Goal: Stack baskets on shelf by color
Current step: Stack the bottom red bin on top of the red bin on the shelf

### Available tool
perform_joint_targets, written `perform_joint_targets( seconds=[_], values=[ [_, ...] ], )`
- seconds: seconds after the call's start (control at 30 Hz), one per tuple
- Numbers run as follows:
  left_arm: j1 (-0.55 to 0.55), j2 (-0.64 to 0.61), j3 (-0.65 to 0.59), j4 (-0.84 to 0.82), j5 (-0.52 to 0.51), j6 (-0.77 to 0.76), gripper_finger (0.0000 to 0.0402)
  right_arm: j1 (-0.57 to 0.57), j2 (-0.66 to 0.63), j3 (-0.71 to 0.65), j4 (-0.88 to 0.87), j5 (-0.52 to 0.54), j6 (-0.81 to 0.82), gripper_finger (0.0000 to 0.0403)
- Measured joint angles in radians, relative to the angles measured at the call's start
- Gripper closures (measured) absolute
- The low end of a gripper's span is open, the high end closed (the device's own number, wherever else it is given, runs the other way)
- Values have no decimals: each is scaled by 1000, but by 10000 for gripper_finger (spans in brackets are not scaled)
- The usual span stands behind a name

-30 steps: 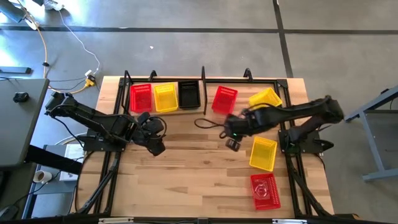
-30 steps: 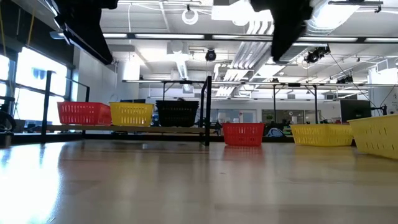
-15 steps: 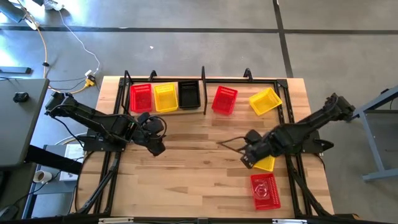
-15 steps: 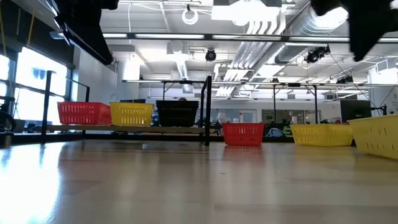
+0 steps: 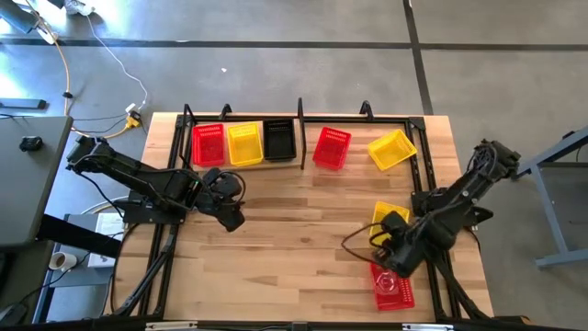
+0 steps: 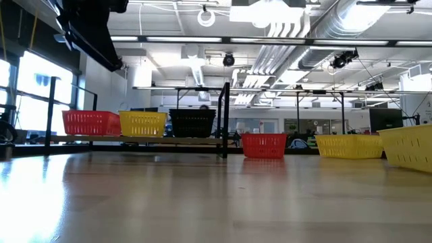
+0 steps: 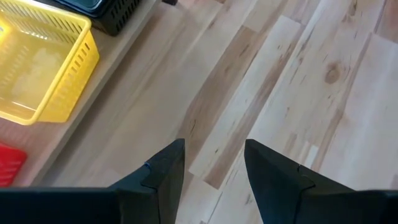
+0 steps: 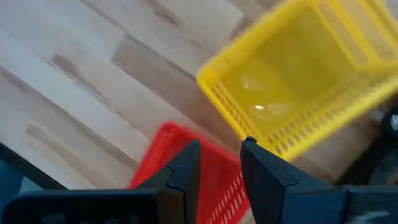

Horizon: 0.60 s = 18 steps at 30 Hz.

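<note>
Overhead, a slatted wooden table [image 5: 276,248] holds a low shelf [image 5: 305,165] along its far edge. Three baskets sit side by side on the shelf: a red basket [image 5: 209,144] nearest the far left corner, then a yellow basket [image 5: 244,143], then a black basket [image 5: 279,140] against the central divider. On the table to the right of the shelf, a second red basket [image 5: 332,148] lies tilted, and a second yellow basket [image 5: 391,149] sits askew toward the far right corner.

Near the right edge, a third yellow basket [image 5: 389,214] rests on the table, partly hidden by the right arm. Just beside it, toward the near right corner, lies a third red basket [image 5: 395,287].

The right claw [image 5: 388,259] hangs above the spot where those two baskets meet. Its fingers [image 8: 186,171] are slightly apart and hold nothing.

The left claw [image 5: 230,215] waits above bare wood in front of the shelf, its fingers [image 7: 165,171] parted and empty.
</note>
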Motion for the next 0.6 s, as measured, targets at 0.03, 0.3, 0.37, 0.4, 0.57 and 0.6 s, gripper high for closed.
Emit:
perform_joint_targets(
  seconds=[0.03, 0.3, 0.37, 0.4, 0.57, 0.6],
  values=[
    [0, 0, 0, 0, 2, -2, 243, 18, 9, 0, -4, -7, 25, 304],
    [0, 0, 0, 0, 20, -2, 243, 147, 86, 0, -6, -91, 204, 304],
    [0, 0, 0, 0, 22, -2, 243, 173, 109, 0, -3, -103, 243, 304],
    [0, 0, 0, 0, 26, -2, 243, 185, 120, 0, 4, -104, 258, 304],
    [0, 0, 0, 0, 49, -2, 243, 231, 167, 0, 32, -136, 327, 304],
    [0, 0, 0, 0, 51, -2, 243, 239, 176, 0, 36, -144, 337, 304]
  ],
)
